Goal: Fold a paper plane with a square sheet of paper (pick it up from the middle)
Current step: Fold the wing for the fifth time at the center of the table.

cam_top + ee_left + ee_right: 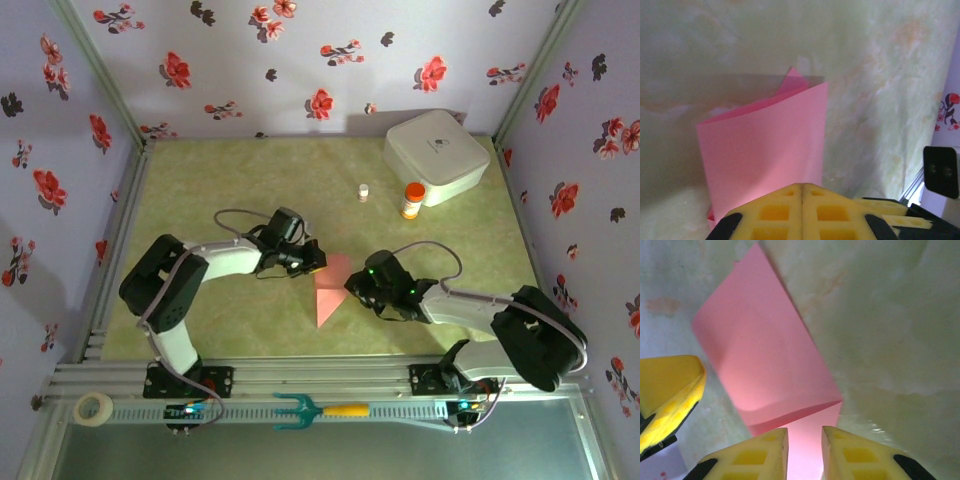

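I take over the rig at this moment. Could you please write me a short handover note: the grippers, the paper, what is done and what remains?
Left gripper: shut on one edge of the paper.
Right gripper: jaws a little apart at the paper's opposite end; no grip seen.
Paper: in the middle of the table, between the two grippers.
Done: at least one fold is made; the layers gape.
Left: all further folds. It is no plane shape yet.

Soft, even overhead light fills the enclosure, leaving faint shadows beside the arms on the table. In the hazy wrist views, the right fingers blur at close range while the pink paper glows, slightly overexposed.
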You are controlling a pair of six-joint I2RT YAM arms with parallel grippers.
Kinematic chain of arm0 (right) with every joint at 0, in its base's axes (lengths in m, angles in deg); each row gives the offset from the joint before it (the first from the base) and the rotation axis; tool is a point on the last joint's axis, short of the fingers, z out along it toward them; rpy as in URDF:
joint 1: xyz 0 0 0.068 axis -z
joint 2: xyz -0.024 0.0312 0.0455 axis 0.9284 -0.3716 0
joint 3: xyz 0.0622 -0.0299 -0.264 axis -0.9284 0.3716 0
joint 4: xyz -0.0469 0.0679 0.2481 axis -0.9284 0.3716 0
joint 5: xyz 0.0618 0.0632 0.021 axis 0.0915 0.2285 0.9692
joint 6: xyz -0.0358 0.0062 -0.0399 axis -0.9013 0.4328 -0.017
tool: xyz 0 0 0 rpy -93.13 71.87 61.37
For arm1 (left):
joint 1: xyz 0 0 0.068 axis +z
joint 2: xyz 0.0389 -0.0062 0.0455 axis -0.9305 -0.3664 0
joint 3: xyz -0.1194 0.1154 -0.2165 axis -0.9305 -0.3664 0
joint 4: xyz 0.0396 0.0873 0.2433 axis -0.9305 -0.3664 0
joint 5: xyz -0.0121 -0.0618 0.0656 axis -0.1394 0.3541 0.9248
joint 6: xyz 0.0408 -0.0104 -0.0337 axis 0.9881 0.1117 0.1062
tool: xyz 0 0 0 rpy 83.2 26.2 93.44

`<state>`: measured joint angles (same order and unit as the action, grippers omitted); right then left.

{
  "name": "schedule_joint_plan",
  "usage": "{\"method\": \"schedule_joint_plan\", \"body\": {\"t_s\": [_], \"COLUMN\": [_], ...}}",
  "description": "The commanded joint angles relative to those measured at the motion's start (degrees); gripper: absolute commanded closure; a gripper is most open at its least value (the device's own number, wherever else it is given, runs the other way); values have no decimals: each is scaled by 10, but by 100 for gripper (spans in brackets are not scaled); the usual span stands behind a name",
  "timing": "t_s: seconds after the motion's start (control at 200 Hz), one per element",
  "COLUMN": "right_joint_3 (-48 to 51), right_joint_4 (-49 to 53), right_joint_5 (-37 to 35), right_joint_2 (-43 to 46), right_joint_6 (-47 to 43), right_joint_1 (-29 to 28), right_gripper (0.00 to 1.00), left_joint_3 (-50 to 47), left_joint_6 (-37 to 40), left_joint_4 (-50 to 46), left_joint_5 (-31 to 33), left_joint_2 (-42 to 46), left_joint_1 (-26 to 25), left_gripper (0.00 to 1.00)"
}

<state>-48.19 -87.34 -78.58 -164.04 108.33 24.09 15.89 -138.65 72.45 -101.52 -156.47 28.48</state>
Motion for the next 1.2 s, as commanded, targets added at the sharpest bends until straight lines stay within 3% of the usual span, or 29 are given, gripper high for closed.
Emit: {"method": "schedule_joint_plan", "body": {"t_s": [0.0, 0.12, 0.44, 1.2], "right_joint_3": [2, -2, -26, -26], "right_joint_4": [19, 17, -23, -11], "right_joint_5": [3, 18, 78, 63], "right_joint_2": [-3, -17, -70, -50], "right_joint_6": [-22, -27, -39, -23], "right_joint_1": [8, 18, 30, 30], "right_gripper": [70, 64, 63, 62], "left_joint_3": [19, 17, -47, -96], "left_joint_6": [8, 6, -27, -57], "left_joint_4": [-10, -8, 68, 139], "left_joint_5": [-13, -16, -32, -37], "left_joint_2": [-17, -33, -48, -51], "left_joint_1": [-2, 0, 22, 31], "left_gripper": [100, 100, 100, 100]}}
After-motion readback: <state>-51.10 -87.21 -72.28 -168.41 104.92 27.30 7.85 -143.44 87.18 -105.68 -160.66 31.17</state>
